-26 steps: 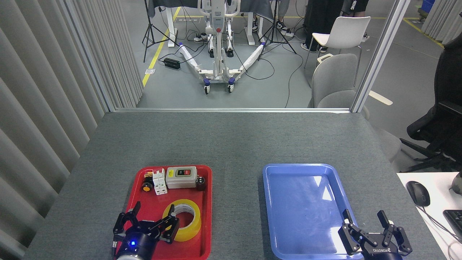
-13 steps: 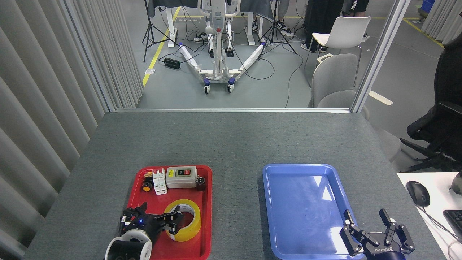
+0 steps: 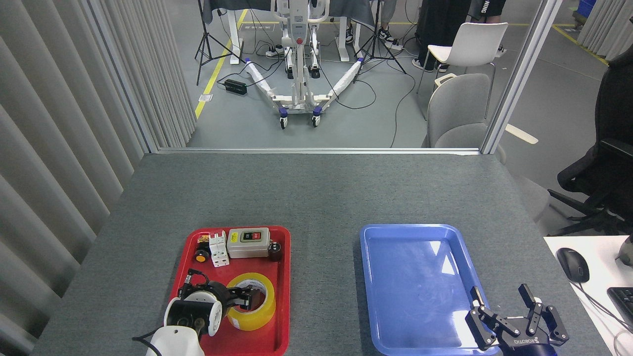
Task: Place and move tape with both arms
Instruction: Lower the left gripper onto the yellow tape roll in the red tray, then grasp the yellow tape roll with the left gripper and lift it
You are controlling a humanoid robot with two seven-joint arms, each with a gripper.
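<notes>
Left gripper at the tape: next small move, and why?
Probably close the left gripper on the tape, then lift. Its fingers seem to reach into the roll's core and straddle the near wall, and the tape lies flat in the red tray, not raised.

Right end effector (image 3: 509, 309) open, left (image 3: 246, 299) unclear

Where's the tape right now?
In the head view, the tape lies in the near half of the red tray, left of the blue tray, with the left gripper reaching into its core.

tape (image 3: 254, 308) in left tray (image 3: 282, 277), behind it a switch box (image 3: 248, 243).
</notes>
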